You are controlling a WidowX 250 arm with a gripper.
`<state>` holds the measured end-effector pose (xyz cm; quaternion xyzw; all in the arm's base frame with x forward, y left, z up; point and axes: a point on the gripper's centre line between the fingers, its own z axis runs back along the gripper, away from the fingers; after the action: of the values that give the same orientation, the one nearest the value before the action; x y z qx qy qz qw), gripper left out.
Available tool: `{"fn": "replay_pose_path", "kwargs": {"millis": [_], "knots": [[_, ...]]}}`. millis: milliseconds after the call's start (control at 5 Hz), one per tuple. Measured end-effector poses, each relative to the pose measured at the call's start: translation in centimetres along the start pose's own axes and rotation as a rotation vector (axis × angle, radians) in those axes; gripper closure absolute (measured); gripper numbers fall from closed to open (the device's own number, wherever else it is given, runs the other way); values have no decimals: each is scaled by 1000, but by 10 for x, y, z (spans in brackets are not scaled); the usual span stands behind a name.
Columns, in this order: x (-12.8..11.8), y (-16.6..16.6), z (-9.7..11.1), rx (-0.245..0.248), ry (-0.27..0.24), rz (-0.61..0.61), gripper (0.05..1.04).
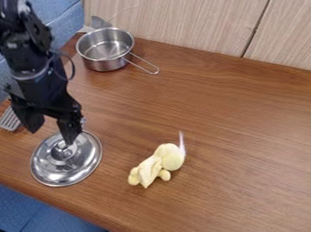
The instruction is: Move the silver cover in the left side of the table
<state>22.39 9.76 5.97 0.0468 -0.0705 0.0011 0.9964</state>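
The black gripper (51, 136) hangs over the left part of the table, its two fingers spread wide apart. Below it the round silver cover (81, 166) lies flat on the table (240, 142), near the front left edge, knob up. One fingertip overlaps the cover's knob in the view; whether they touch I cannot tell. The other finger is farther left and higher, beyond the cover's rim, and nothing is held between the two.
A steel pot (104, 64) with a wire handle stands at the back left. A slotted utensil (10, 119) lies by the left edge, partly behind the gripper. A pale yellow plush toy (159, 164) lies right of the cover. A wood-look wall borders the back.
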Motion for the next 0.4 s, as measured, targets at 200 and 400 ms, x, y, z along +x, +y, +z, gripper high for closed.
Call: {"fn": "replay_pose_path", "kwargs": {"millis": [200,400], "knots": [[10,3,20,6,-43,19,84],[17,4,48,14,-110,15,84]]}}
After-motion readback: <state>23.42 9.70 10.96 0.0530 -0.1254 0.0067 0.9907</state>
